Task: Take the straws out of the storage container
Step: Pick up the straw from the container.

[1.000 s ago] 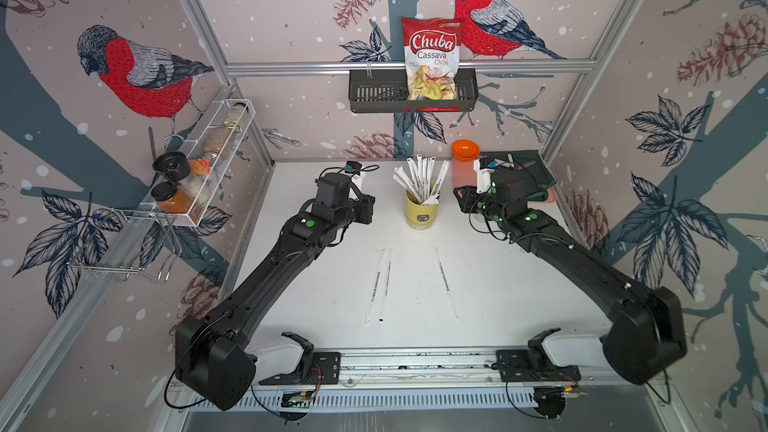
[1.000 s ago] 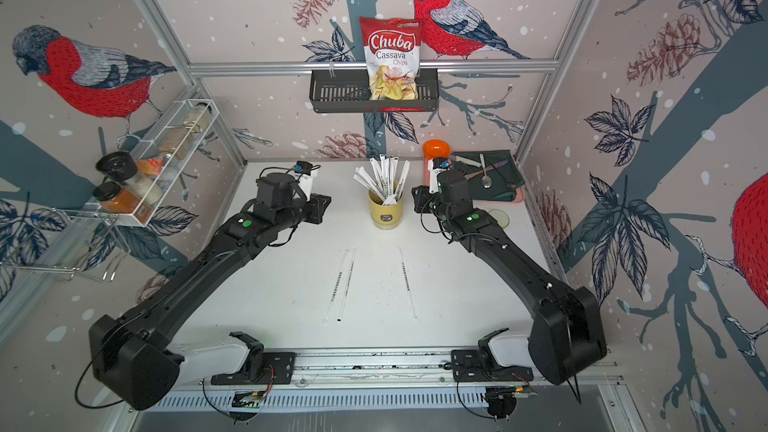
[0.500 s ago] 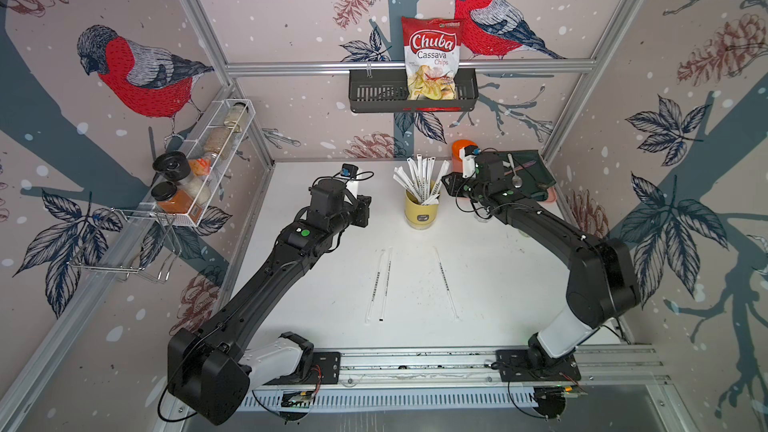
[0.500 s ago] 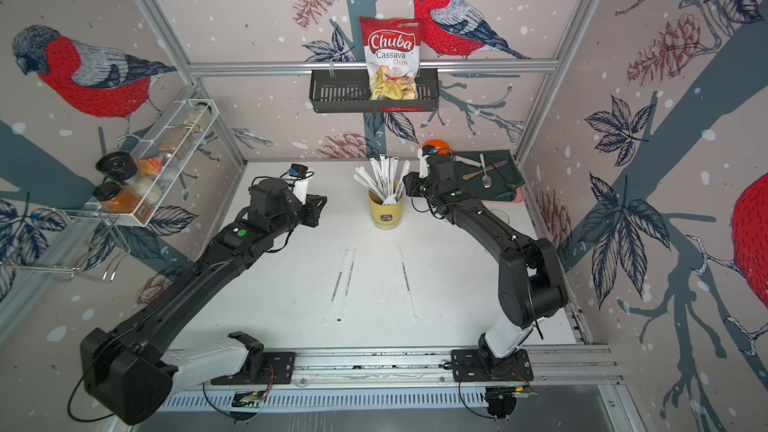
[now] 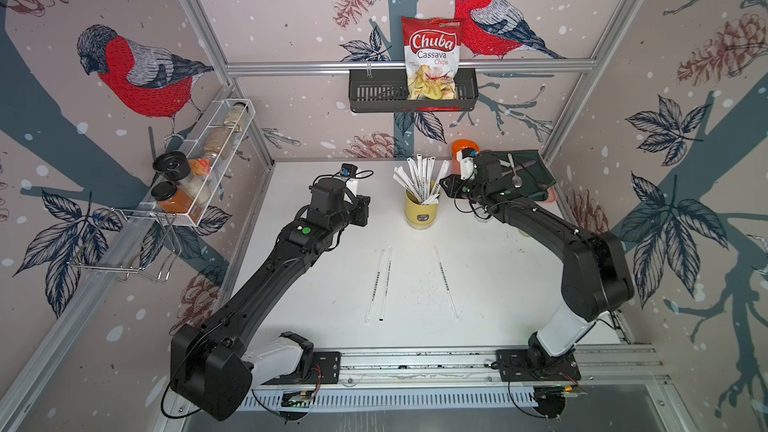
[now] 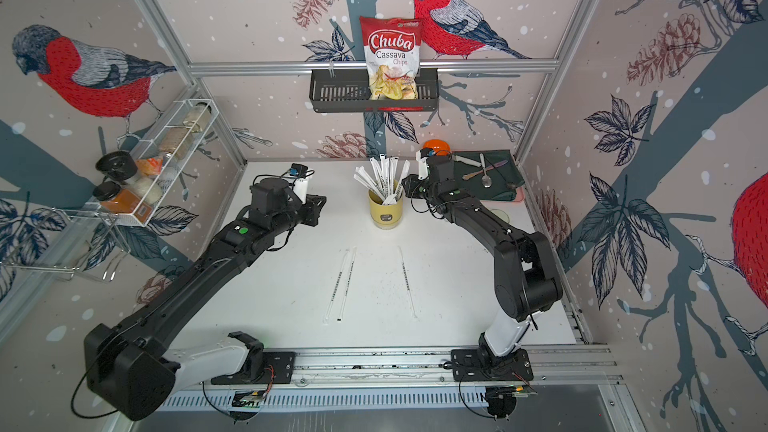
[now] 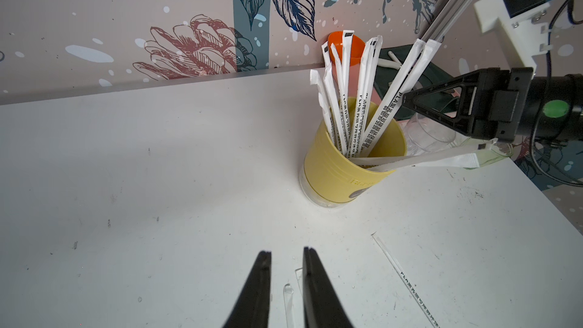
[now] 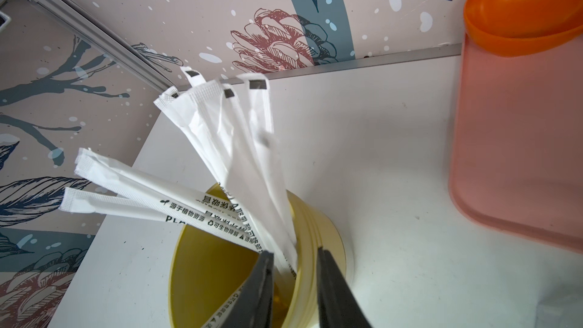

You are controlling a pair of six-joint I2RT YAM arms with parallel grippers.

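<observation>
White bench (image 5: 498, 284) below, your right tool (image 8: 294, 251) narrowly parted, the straws (image 8: 239, 159) just ahead: close crooked and you'll pinch several or tip the storage container (image 8: 195, 263); left tool (image 7: 287, 251) idles narrow, empty.

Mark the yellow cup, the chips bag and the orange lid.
yellow cup (image 5: 420, 206): in a top view, its front wall.
chips bag (image 5: 432, 49): in a top view, its printed front.
orange lid (image 8: 527, 4): right wrist view, its top face.
</observation>
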